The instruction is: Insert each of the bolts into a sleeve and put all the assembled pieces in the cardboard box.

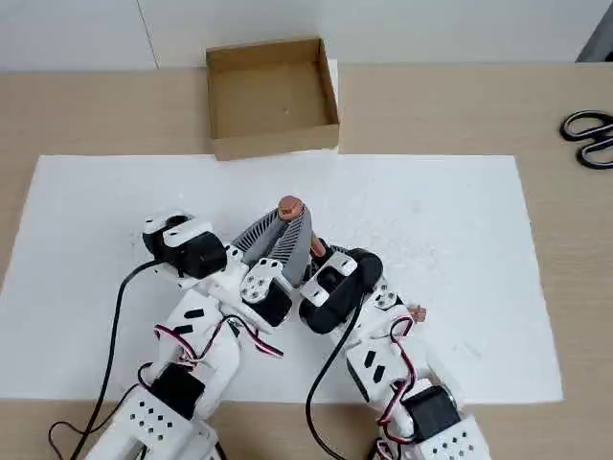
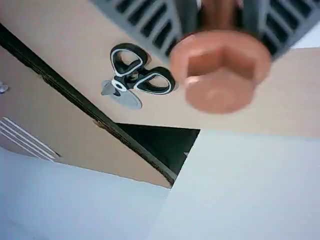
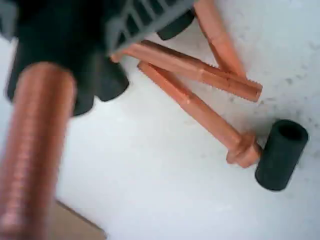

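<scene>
My left gripper (image 1: 288, 215) has its grey fingers (image 2: 145, 20) shut on a copper bolt (image 1: 290, 205) just behind its hex head (image 2: 220, 70), above the white sheet (image 1: 460, 249). Close beside it, my right gripper (image 1: 316, 255) is shut on a black sleeve (image 3: 55, 50). A threaded copper shank (image 3: 35, 150) sticks out of that sleeve. Under the arms lie loose bolts (image 3: 200, 72), one (image 3: 202, 114) with its head touching a loose black sleeve (image 3: 281, 154). The open cardboard box (image 1: 273, 144) stands at the sheet's far edge with nothing in it.
Black-handled scissors (image 1: 589, 139) lie on the bare wooden table at the far right, off the sheet. One copper bolt end (image 1: 417, 312) peeps out from under the right arm. The two arms stand close together near the sheet's front middle.
</scene>
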